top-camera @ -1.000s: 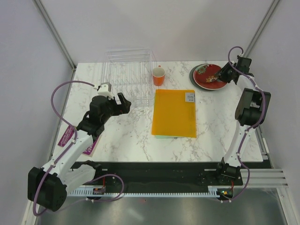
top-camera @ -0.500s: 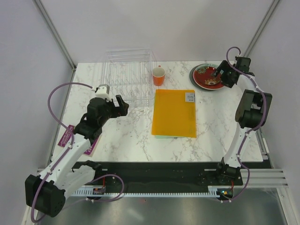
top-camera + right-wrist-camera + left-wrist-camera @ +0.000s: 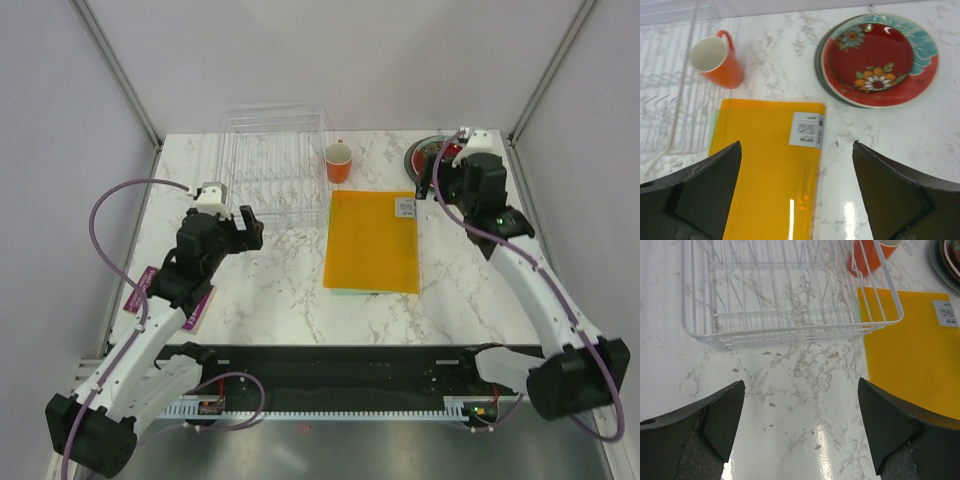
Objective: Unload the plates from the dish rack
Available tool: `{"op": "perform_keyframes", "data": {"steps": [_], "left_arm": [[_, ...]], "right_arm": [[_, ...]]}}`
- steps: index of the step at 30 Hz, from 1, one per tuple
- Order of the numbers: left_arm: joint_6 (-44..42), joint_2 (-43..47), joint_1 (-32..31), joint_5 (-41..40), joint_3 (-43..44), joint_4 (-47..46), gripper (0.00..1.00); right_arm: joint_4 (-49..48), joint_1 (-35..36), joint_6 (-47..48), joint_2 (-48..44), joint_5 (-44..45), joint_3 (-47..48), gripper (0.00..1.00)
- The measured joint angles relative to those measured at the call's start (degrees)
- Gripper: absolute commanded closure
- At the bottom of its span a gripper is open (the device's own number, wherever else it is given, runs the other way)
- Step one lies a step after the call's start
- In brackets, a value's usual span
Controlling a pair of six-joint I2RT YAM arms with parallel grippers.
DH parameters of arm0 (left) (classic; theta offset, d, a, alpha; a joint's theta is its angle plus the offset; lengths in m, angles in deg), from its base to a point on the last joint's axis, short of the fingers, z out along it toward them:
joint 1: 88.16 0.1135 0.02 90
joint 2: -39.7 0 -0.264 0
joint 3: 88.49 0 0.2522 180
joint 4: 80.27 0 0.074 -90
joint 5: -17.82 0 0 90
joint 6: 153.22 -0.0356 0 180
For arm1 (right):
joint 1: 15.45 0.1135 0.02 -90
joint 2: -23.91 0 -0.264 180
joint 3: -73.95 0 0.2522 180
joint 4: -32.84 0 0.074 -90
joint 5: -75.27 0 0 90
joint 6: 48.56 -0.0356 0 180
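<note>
In the top view the clear dish rack [image 3: 275, 165] stands at the upper left of the marble table [image 3: 280, 290], and the plates [image 3: 424, 155] lie in a flat stack at the upper right, partly hidden behind the right gripper [image 3: 441, 172]; an orange cup [image 3: 339, 161] and an orange-yellow folder [image 3: 372, 240] are between them. The left gripper [image 3: 250, 228] hangs just below the rack. In the left wrist view its fingers [image 3: 715, 422] are spread wide with only bare marble between them, and no plate shows in the slots of the rack in the upper half of the frame. In the right wrist view the fingers [image 3: 700, 192] are also far apart and hold nothing; the stack is at the upper right, a red plate with teal flower pattern on top of a darker rim, and how many lie under it I cannot tell. I judge that the plates are glazed ceramic: stiff, rather heavy, smooth and easy to chip, so a pinch across the rim looks the best hold
</note>
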Motion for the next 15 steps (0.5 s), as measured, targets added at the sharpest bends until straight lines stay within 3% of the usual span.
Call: {"op": "perform_keyframes", "data": {"steps": [2,6,15], "left_arm": [[-1.6,0.9,-0.1,-2.6,0.0,0.0,0.00],[-4.1,3.2,-0.1,-6.7,-0.8,-0.8,0.00],[-6.9,6.0,-0.1,-11.8,-3.8,-3.5,0.00]], "right_arm": [[-2.3,4.5,0.3,-8.4,1.7,-7.9,0.02],[-3.8,5.6,0.2,-19.8,6.3,-20.6,0.02],[-5.0,9.3,-0.3,-22.4,13.0,-26.2,0.02]]}}
